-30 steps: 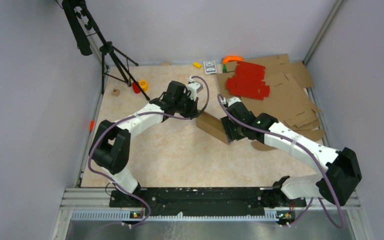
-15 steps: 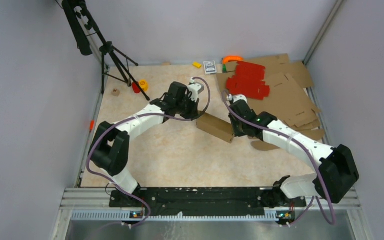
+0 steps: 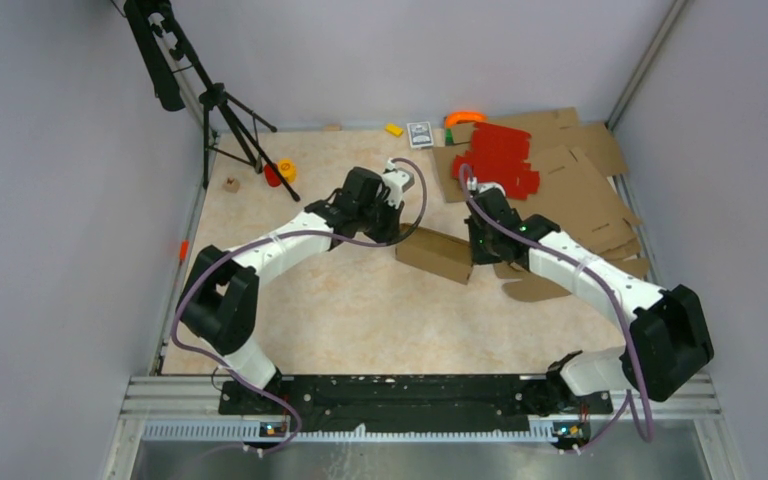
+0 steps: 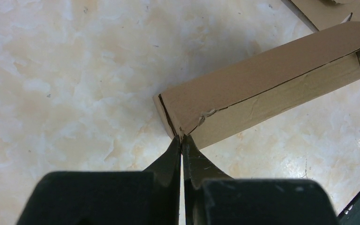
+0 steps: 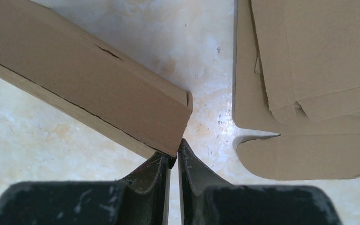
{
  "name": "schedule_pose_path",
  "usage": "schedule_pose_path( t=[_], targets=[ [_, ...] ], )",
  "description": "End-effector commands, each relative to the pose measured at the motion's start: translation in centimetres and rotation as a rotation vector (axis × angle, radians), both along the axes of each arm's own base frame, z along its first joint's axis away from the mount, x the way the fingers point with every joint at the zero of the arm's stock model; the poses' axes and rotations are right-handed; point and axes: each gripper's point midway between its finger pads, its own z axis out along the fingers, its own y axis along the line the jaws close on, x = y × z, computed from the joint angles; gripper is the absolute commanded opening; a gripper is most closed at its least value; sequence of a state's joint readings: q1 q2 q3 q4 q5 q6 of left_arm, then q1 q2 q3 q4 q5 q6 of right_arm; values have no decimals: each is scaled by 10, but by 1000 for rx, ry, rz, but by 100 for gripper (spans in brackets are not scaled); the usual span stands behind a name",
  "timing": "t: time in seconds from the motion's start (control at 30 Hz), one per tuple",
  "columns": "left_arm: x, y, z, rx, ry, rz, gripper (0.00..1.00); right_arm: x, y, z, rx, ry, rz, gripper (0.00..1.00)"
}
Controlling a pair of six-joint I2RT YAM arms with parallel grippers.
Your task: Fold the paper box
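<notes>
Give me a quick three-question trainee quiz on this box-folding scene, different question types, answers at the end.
1. True or false: the box stands upright on one end.
2. The sheets lying on the flat brown cardboard at the far right are: A red, B blue, C green.
3. Which pincer has its tips at the box end nearest that cardboard?
Key: 1 false, it is held lengthwise above the table. 2 A. 3 the right pincer.
</notes>
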State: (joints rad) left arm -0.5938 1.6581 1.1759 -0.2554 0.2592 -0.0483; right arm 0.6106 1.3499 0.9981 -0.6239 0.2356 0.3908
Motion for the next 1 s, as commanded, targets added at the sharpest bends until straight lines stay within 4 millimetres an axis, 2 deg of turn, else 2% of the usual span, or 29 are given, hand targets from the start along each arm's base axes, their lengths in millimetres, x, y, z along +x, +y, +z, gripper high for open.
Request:
schedule_pose_path(
  t=[0.0, 0.27, 0.33, 0.43, 0.63, 0.77, 0.97],
  targets=[
    [-3, -12, 21, -29, -48, -14, 0, 7, 14, 15, 133, 32, -26, 8],
    [-2, -15, 17, -16, -38, -6, 1, 4, 17, 19, 156, 95, -2, 3],
    [-1, -16, 16, -21, -37, 5, 12, 3, 19, 19, 163, 89, 16, 3],
    [2, -17, 15, -33, -35, 26, 22, 0, 19, 15, 156, 96, 44, 0],
    [11, -19, 11, -17, -29, 46, 18, -4, 19, 11, 147, 112, 71, 0],
    [19, -19, 9, 2, -28, 78, 27, -2, 18, 20, 150, 99, 66, 0],
    [24, -14, -2, 45, -22, 97, 28, -5, 22, 19, 156, 139, 70, 0]
  ],
)
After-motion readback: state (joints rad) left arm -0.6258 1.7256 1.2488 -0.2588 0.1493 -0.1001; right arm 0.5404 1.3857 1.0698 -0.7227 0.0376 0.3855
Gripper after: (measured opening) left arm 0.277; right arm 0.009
